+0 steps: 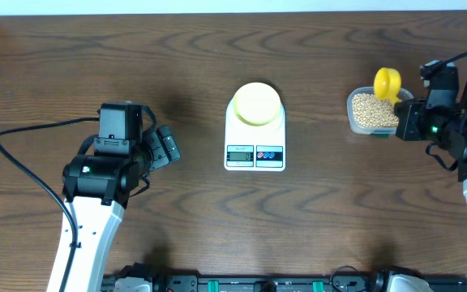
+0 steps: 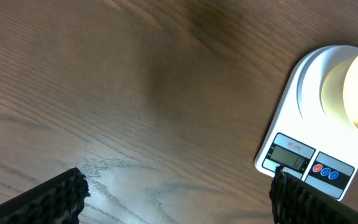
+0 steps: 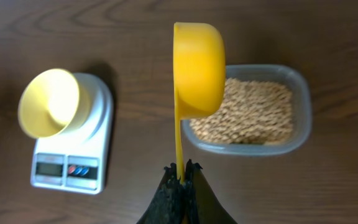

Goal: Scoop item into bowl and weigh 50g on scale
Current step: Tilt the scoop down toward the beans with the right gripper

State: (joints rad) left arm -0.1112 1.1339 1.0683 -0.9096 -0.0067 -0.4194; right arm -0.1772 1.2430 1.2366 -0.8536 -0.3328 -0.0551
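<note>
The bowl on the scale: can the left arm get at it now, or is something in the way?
Probably yes. The left pincer stands open, and only bare table lies between it and the bowl on the scale; nothing blocks that path.

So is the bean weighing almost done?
Not yet. Done: the small pale-yellow plastic bowl sits on the white digital scale, but it looks empty. In hand: the right gripper holds the bright yellow scoop by the clear container of tan beans. Still to do: scooping, pouring, weighing.
</note>
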